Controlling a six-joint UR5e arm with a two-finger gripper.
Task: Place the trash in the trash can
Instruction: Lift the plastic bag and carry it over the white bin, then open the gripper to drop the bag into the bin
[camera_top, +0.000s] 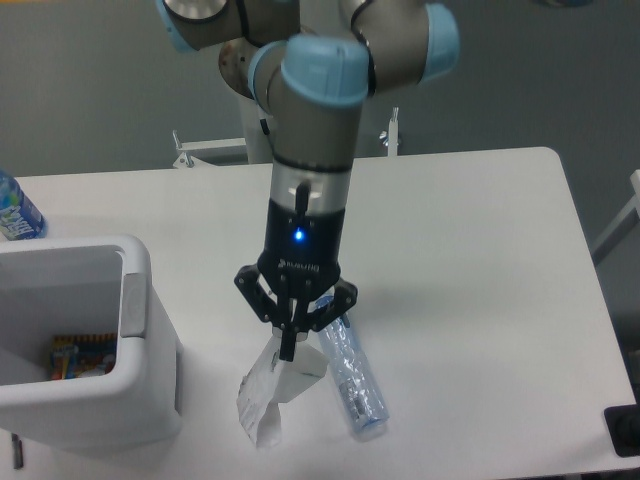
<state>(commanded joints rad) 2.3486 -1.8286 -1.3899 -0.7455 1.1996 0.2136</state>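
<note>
While the arm hangs over the middle of the counter, its gripper points down at a slant with the jaws clenched on the top edge of the crumpled white paper wrapper, which dangles below them; whether its lower end is touching the surface or clear of it cannot be told from this single fixed view. Just to the right of the wrapper, the clear plastic bottle lies on its side on the counter, slanting toward the near edge, and its upper end lies far below the raised jaws. The trash can stands at the left, near the wrapper but apart from it, with something colourful already at its bottom. A bottle with a blue label stands at the far left edge, well apart from everything else. The grip looks like a thin pinch on one edge of flimsy paper, so the wrapper could slip free or tear if the arm swings quickly toward the can. A low carry is the other risk: the hanging tail could catch on the can's thick rim and be pulled out of the jaws, so it should stay high while crossing. If lowered here, the trailing paper could also brush the clear bottle and roll it toward the counter's edge.
</note>
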